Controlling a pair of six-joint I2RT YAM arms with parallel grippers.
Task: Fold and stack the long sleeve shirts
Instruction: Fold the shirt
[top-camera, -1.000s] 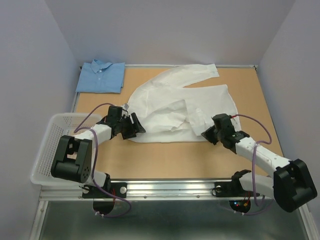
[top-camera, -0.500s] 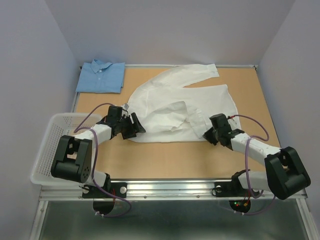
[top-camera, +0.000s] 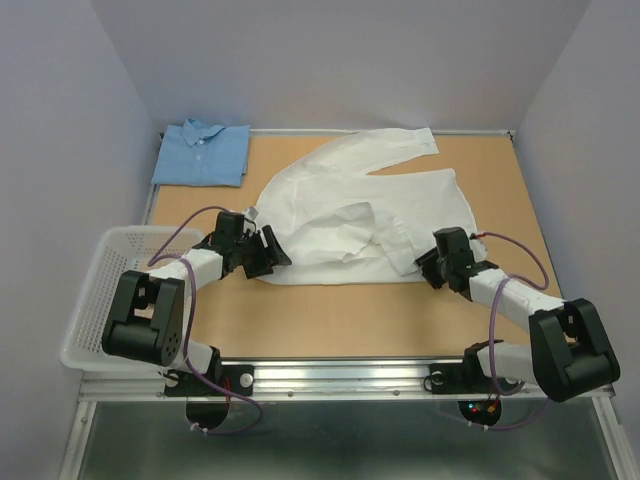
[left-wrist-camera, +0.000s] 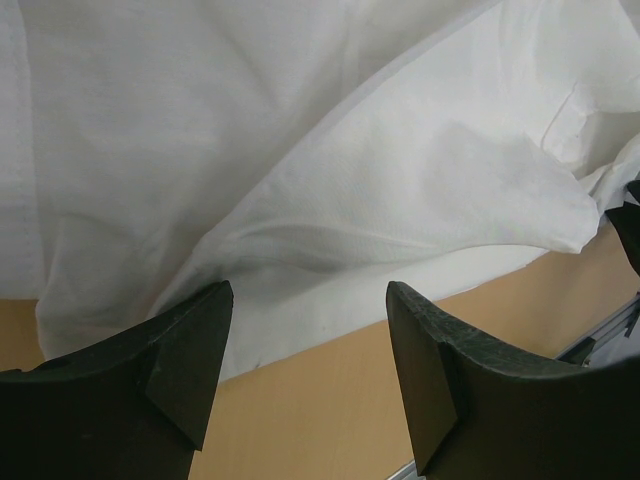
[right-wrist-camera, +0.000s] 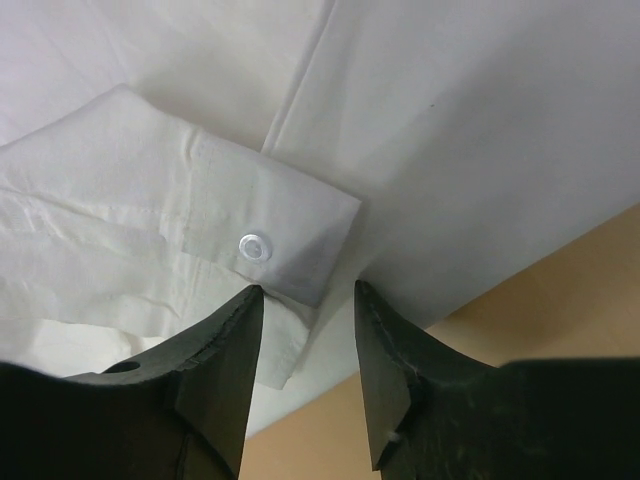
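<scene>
The white shirt lies spread out in the middle of the table, with 1 sleeve reaching to the far edge and the other sleeve folded across its front. The blue shirt sits folded up small at the far left corner, well apart from the white one. A white basket hangs off the near left side of the table.

The left claw is at the near left edge of the white shirt. Its 2 fingers stand wide apart and hold nothing. The cloth lies just past its tips. It is in the same spot as 1 second ago.

The right claw is at the near right edge of the white shirt. A second ago its fingers were pressed together. Now they are partly spread, with a gap between them, and they grip nothing. In the right wrist view, the cuff with its 1 small button lies flat just in front of the tips. The right arm is also folded in closer to its base than before, and the claw has slid a little toward the right.
</scene>
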